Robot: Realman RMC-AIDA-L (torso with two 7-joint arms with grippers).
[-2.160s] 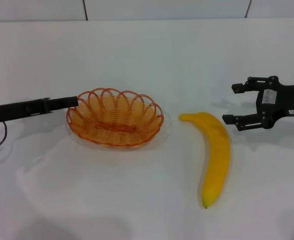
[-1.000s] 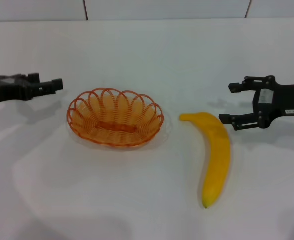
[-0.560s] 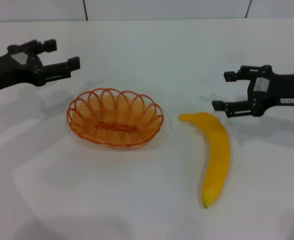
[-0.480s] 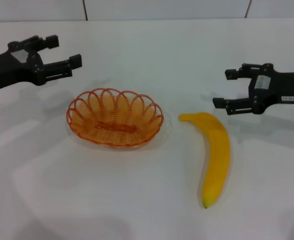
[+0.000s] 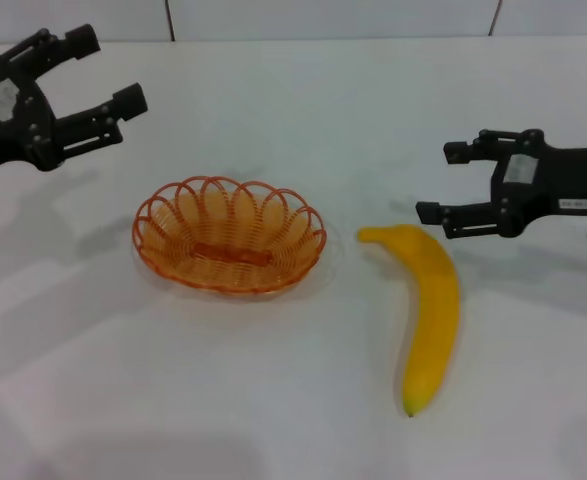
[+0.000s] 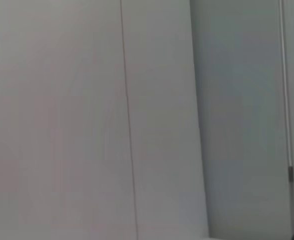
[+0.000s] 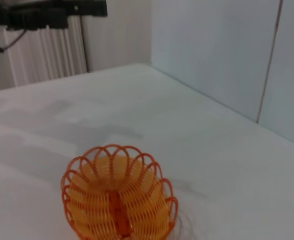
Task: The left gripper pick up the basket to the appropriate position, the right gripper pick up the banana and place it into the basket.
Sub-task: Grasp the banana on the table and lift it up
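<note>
The orange wire basket (image 5: 230,234) sits empty on the white table, left of centre; it also shows in the right wrist view (image 7: 117,199). The yellow banana (image 5: 428,306) lies on the table to its right, stem end toward the basket. My left gripper (image 5: 113,72) is open, raised above and to the far left of the basket, apart from it. Part of the left arm (image 7: 46,12) shows in the right wrist view. My right gripper (image 5: 439,183) is open, just beyond the banana's stem end and to its right, holding nothing. The left wrist view shows only wall.
The white table (image 5: 273,400) spreads wide around both objects. A pale panelled wall (image 5: 333,18) runs along the far edge. A white radiator (image 7: 41,50) stands beyond the table in the right wrist view.
My left gripper has let go of the basket's left rim, opened and lifted up and away to the far left. My right gripper has shifted slightly left toward the banana's stem.
</note>
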